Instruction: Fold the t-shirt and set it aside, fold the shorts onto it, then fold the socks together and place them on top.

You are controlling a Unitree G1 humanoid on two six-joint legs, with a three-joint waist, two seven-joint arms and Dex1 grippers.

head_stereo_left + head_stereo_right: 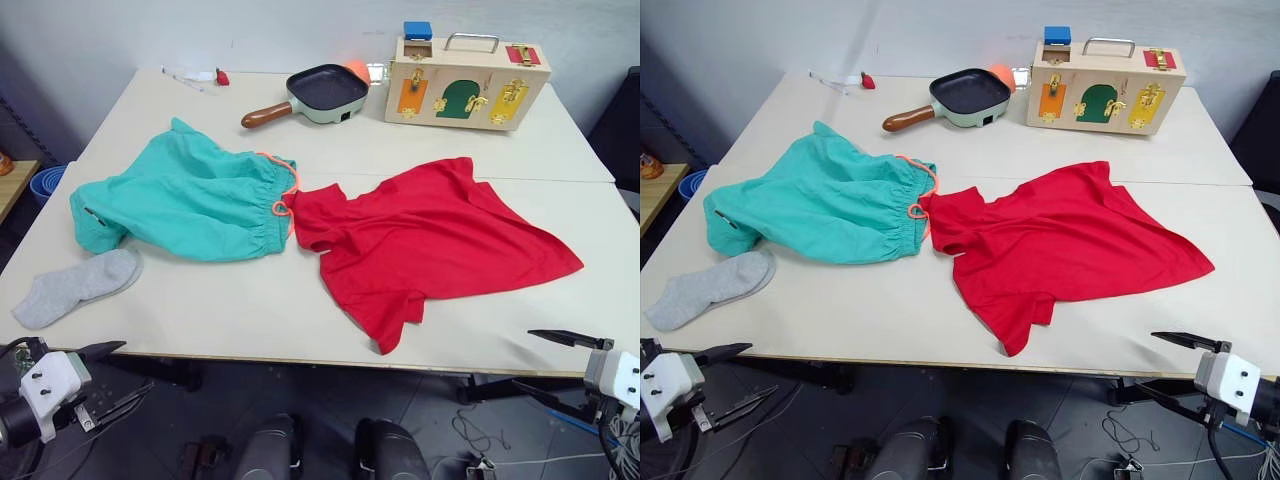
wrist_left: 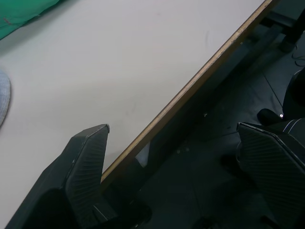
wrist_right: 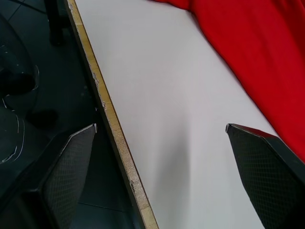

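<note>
T-shirt folding comes first, and nothing is folded yet. At the bottom corners of the head view, the left gripper [image 1: 110, 378] and right gripper [image 1: 560, 365] hang at the near table [image 1: 250, 320] edge, both with fingers spread wide and empty. Just above the left one, at lower left, lies the grey sock [image 1: 78, 287]. The t-shirt [image 1: 430, 245] sprawls rumpled at centre right, one sleeve [image 1: 392, 325] pointing at the near edge. My judgement: flatten it before folding, and pinch only its own cloth, since its upper-left corner touches the shorts [image 1: 180, 200] at centre left by the orange drawstring [image 1: 284, 200]. Farther up, at the top, sit a frying pan [image 1: 318, 95] and a wooden latch box [image 1: 465, 85], well apart from the clothes.
</note>
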